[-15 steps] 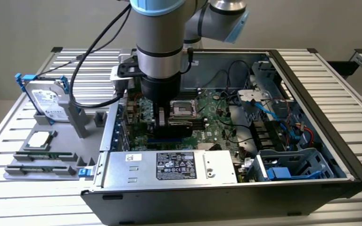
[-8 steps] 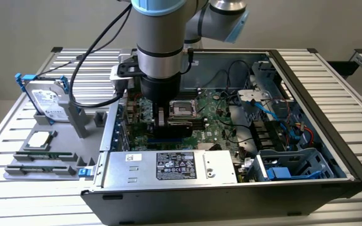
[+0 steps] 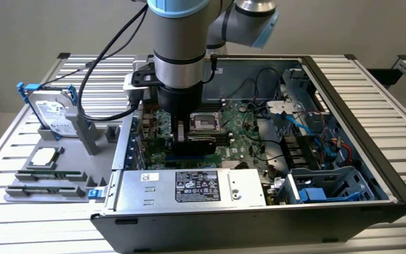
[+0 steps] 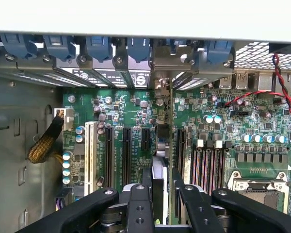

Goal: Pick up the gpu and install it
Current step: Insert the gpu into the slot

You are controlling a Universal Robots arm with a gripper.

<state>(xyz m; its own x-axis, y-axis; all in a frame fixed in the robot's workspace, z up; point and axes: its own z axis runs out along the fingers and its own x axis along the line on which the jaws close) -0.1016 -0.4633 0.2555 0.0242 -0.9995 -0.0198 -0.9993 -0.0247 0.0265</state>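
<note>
Wrist view puts the claw [image 4: 162,199] low over the motherboard [image 4: 136,114], its two black fingers [image 4: 138,201] clenched on the gpu [image 4: 160,150]. The card stands on edge between them and appears as a thin strip running toward the rear wall of the case. It is held upright and edge-down, most likely so that its lower contact edge can meet one of the long expansion slots [image 4: 109,158]. It hangs in line with those slots, between the black ones and the memory slots [image 4: 203,167], though whether it touches the board cannot be told. Its far end points at the row of blue bracket clips [image 4: 99,48], which would suit the metal end bracket. In the exterior view the arm [image 3: 178,53] points straight down into the open computer case [image 3: 372,159], wrist vertical, just beside the CPU socket [image 3: 206,123]. Outside the case, at the exterior view's left, a grey tray [image 3: 69,145] carries the hard drive [image 3: 51,114].
</note>
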